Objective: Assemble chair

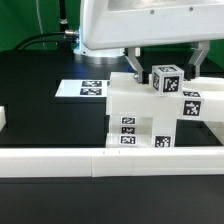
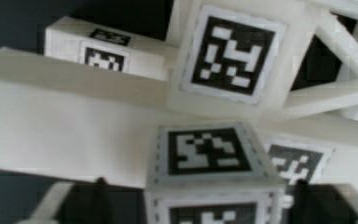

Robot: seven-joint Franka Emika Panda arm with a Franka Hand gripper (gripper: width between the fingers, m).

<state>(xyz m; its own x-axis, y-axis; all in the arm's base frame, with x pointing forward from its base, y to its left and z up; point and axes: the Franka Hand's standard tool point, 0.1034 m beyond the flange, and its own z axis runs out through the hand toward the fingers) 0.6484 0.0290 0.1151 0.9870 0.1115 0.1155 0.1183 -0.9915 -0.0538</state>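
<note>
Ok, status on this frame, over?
Gripper open, straddling tagged post atop chair. Chair partly built, beside long white rail. No obstruction seen.

I work over a black table (image 1: 40,108). The marker board (image 1: 90,88) lies flat on it. Behind the marker board stands a green backdrop (image 1: 20,18), with dark cables (image 1: 45,42) trailing before it. Nearer than the marker board, a long white rail (image 1: 60,160) crosses the table.

And there's the gripper (image 1: 165,72): a broad, smooth white housing (image 1: 130,25) with softly rounded edges, glossy under the lights. From its underside come two slim fingers (image 1: 133,62), silver-grey with black tips, flat-sided and narrow against all that white.
</note>
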